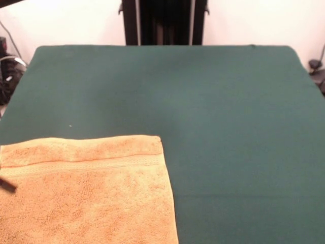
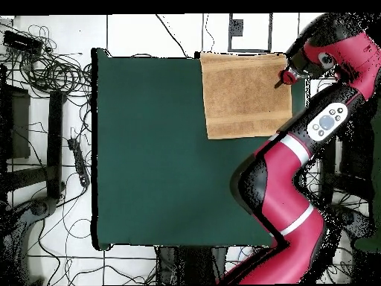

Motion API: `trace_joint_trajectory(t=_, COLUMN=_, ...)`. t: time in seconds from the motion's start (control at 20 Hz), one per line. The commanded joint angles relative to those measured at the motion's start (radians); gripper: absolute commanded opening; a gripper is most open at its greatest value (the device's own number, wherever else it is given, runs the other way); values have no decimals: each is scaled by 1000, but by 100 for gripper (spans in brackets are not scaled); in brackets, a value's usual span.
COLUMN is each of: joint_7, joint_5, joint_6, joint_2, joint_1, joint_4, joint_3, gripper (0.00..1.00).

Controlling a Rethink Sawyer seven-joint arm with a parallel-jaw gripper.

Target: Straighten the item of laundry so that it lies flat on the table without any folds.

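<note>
One towel (image 2: 244, 94) flat at table (image 2: 164, 149) corner; gripper (image 2: 286, 77) at its edge, state unclear.

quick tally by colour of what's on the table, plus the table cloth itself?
Orange-tan: 1, the towel, lying at one table corner.
Dark green: 1, the table cover.
Total: 2.
The arm's tool sits by the towel's edge in the overhead view; whether it is open or shut cannot be told.
</note>
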Motion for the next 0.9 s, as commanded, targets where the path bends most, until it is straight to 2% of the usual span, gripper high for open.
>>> trace_joint_trajectory(t=0.05, joint_7=5, joint_5=-68, joint_6=382, joint_2=-59, joint_1=52, joint_4=-22, joint_3=-193, gripper=100)
trace_joint_trajectory(t=0.2, joint_7=160, joint_5=-67, joint_6=414, joint_2=-85, joint_1=66, joint_4=-32, joint_3=-156, gripper=100)
trace_joint_trajectory(t=0.35, joint_7=262, joint_5=-65, joint_6=344, joint_2=-90, joint_1=88, joint_4=-45, joint_3=-110, gripper=100)
trace_joint_trajectory(t=0.5, joint_7=278, joint_5=-19, joint_6=225, joint_2=-70, joint_1=98, joint_4=-61, joint_3=-96, gripper=100)
trace_joint_trajectory(t=0.7, joint_7=321, joint_5=60, joint_6=161, joint_2=-42, joint_1=98, joint_4=-86, joint_3=-79, gripper=100)
trace_joint_trajectory(t=0.9, joint_7=418, joint_5=130, joint_6=55, joint_2=-11, joint_1=107, joint_4=-98, joint_3=-88, gripper=100)
